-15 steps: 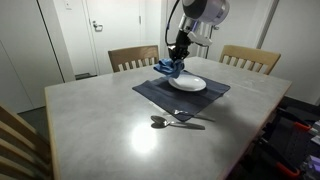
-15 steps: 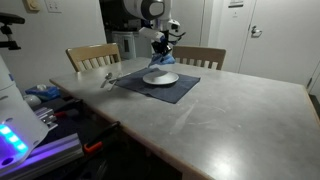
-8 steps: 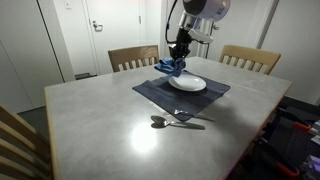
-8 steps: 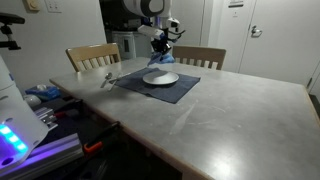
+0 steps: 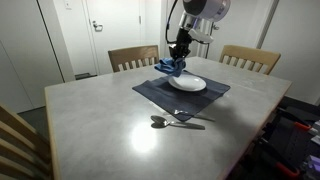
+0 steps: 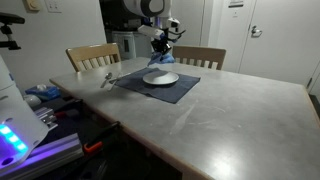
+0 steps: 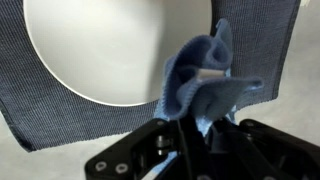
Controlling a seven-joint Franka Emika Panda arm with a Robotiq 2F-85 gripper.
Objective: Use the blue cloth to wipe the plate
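My pincer (image 7: 198, 118) is clamped tight on the bunched blue cloth (image 7: 205, 85), over the dark placemat (image 7: 40, 110) just beside the white plate (image 7: 110, 45).

A grey, mottled desk (image 5: 95, 125) is seen in both exterior views. A dark blue woven placemat (image 5: 158, 92) is laid flat on its far half. A spoon (image 5: 159, 122) is set on the bare desk just beside the placemat's near corner, and a second piece of cutlery lies across that corner; whether they touch cannot be told. Two wooden chairs (image 5: 133, 57) (image 5: 250, 58) are drawn up at the far edge, and a third chair back (image 5: 15, 135) is seen at the near corner. A white door (image 5: 105, 25) is shut behind. A blue-lit device (image 6: 12, 138) is seen beside the desk.
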